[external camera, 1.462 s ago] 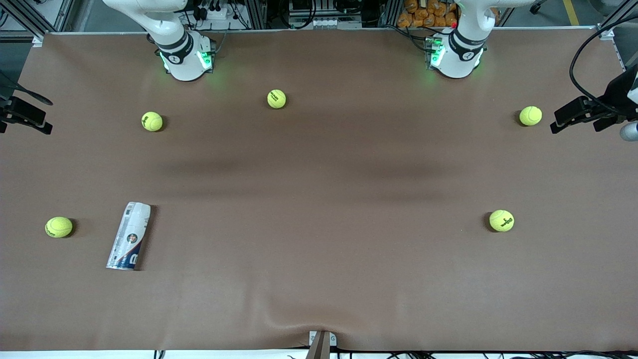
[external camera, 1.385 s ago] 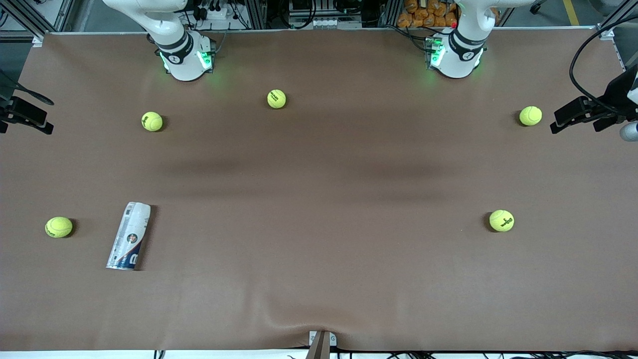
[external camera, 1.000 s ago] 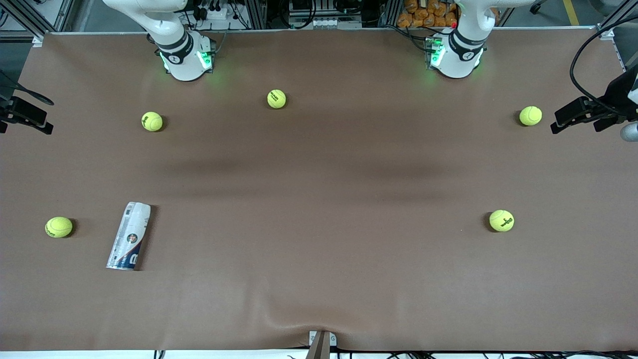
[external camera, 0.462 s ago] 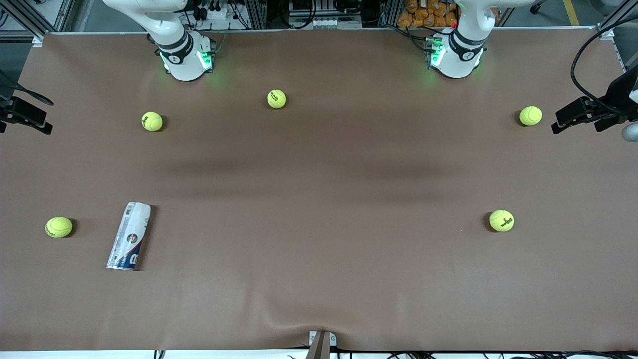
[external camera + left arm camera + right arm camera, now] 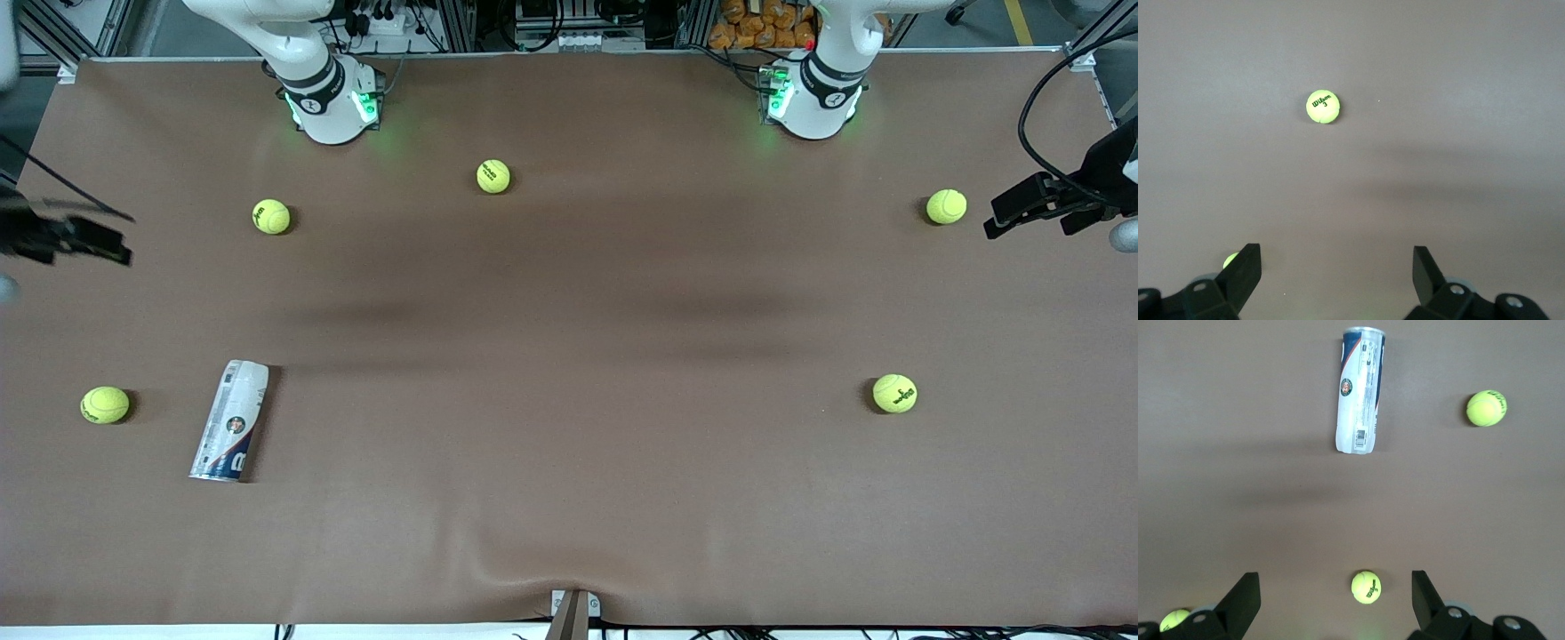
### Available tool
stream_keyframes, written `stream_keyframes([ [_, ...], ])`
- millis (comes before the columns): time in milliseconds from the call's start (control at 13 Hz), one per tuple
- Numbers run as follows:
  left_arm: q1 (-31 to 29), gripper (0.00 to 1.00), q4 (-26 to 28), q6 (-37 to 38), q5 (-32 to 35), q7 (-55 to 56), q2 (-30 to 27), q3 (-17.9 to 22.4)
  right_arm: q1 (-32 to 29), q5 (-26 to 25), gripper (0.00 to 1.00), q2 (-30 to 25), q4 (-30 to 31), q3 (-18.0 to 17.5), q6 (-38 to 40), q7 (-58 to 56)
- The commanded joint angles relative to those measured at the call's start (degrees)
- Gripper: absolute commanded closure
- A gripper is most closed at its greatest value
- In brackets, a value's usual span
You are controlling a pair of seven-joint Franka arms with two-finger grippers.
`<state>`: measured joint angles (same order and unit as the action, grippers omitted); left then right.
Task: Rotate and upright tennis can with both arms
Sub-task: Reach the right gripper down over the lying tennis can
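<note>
The tennis can lies on its side on the brown table, toward the right arm's end and nearer the front camera. Its navy-blue end points toward the camera. It also shows in the right wrist view. My right gripper hangs in the air over the table's edge at the right arm's end, well apart from the can; it is open and empty. My left gripper hangs over the left arm's end of the table, open and empty.
Several yellow-green tennis balls lie scattered: one beside the can, one and one near the right arm's base, one by the left gripper, one nearer the camera. The table cover wrinkles near the front edge.
My right gripper has swung in from the table's edge over the table. The left gripper has barely shifted. The can and the balls have not moved.
</note>
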<state>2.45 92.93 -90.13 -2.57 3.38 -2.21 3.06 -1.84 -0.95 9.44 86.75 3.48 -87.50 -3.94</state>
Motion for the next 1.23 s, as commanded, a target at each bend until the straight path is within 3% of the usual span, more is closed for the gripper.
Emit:
stream_keyframes([
  [0,-0.34,0.00,-0.82,0.40,0.11,-0.56,0.28,-0.25,-0.36,-0.01,0.00,8.45,-1.06,0.04,-4.76,0.60],
  [385,-0.34,0.00,-0.73,0.40,0.11,-0.83,0.28,-0.33,0.08,-0.45,0.00,18.05,-1.24,0.13,-12.42,0.51],
  [538,-0.42,0.00,-0.56,0.31,0.11,-0.83,0.28,-0.25,0.34,-0.02,0.00,22.18,-1.24,0.04,-18.90,0.77],
  [692,-0.42,0.00,-0.56,0.31,0.11,-0.83,0.36,-0.16,-0.62,-0.19,0.00,24.30,-1.24,0.12,-21.03,0.51],
  [923,-0.51,0.00,-0.47,0.22,0.20,-0.83,0.45,-0.07,-2.02,0.07,0.00,27.99,-0.89,0.04,-32.53,0.42],
  [1154,-0.51,0.00,-0.55,0.05,0.29,-0.74,0.80,0.02,-2.29,0.08,0.00,29.49,-0.80,0.04,-33.08,0.34],
])
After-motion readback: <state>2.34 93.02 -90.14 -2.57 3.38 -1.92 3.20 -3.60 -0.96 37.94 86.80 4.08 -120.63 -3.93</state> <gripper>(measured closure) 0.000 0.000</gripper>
